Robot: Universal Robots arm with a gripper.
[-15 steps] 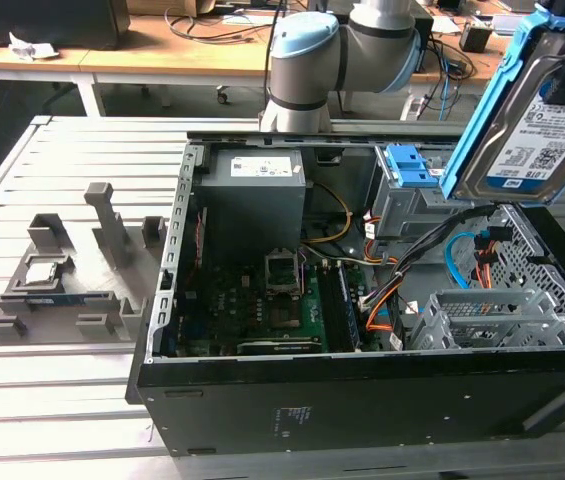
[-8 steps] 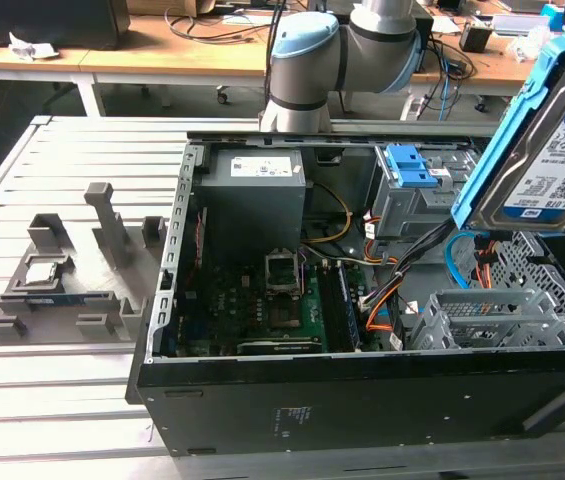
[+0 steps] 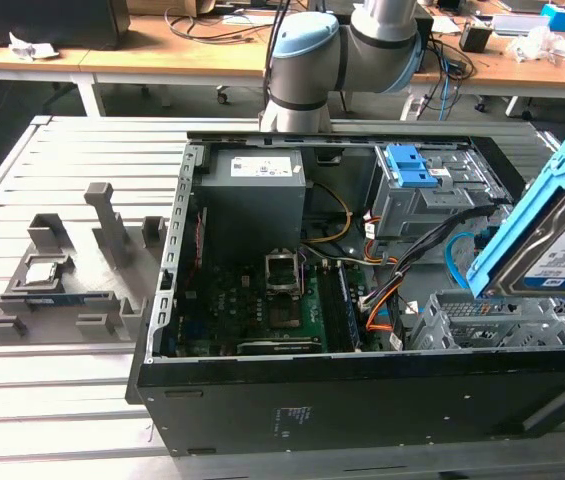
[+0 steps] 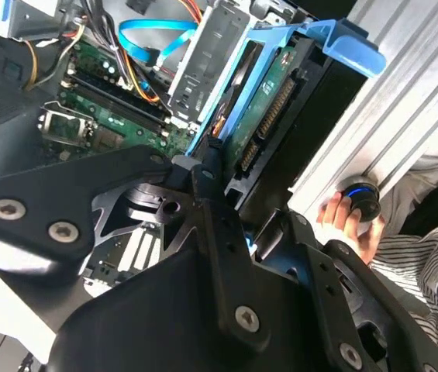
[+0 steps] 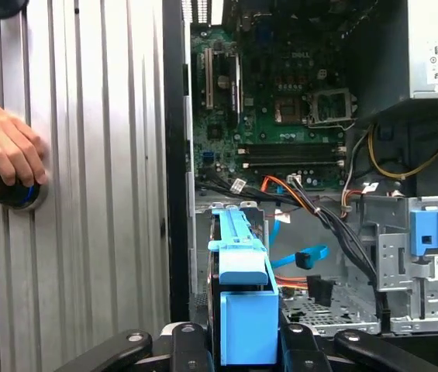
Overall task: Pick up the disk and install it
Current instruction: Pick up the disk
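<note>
Right now the gripper (image 5: 242,345) is pressed together on the disk (image 3: 550,232), its black fingers pinching the drive's two broad faces. The flat silvery drive hangs tilted over the exterior view's right end of the open black computer case (image 3: 262,400). Beneath it sits a perforated grey metal drive cage (image 3: 482,320), and a person's hand (image 5: 5,147) touches a round black knob (image 5: 13,194) on the ribbed aluminium table (image 3: 62,400)

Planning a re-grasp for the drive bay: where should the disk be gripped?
Pinch the disk on its two broad faces, coming in edge-on as the gripper does now: it is thin and flat, which should leave the blue rails and connector uncovered.
</note>
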